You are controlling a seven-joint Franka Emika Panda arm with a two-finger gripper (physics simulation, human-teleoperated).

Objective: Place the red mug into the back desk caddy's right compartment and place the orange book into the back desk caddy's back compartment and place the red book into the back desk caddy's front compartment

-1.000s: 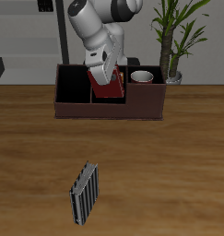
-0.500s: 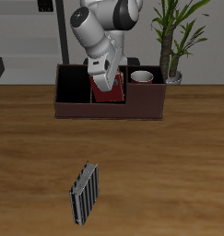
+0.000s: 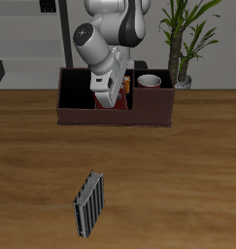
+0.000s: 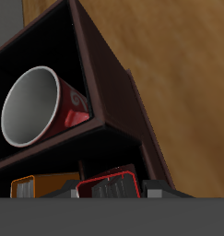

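The back desk caddy (image 3: 116,109) holds the red mug (image 3: 149,82) in its right compartment (image 4: 35,88). Beside it stand the orange book (image 4: 44,186) and the red book (image 4: 109,185), which the gripper (image 3: 108,89) clasps.

**Layout around the claw**

The claw (image 3: 109,89) hangs over the middle of the back desk caddy (image 3: 116,112), which stands far back on the surface (image 3: 178,185). Directly beneath the claw, 2 books stand side by side in the caddy's narrow sections: the red book (image 4: 110,185) in one, the orange book (image 4: 40,187) in the next. Beside the claw, in the caddy's right compartment (image 3: 151,94), sits the red mug (image 3: 149,82). Well away from the claw, near the surface's front edge, lies a striped book (image 3: 88,204).
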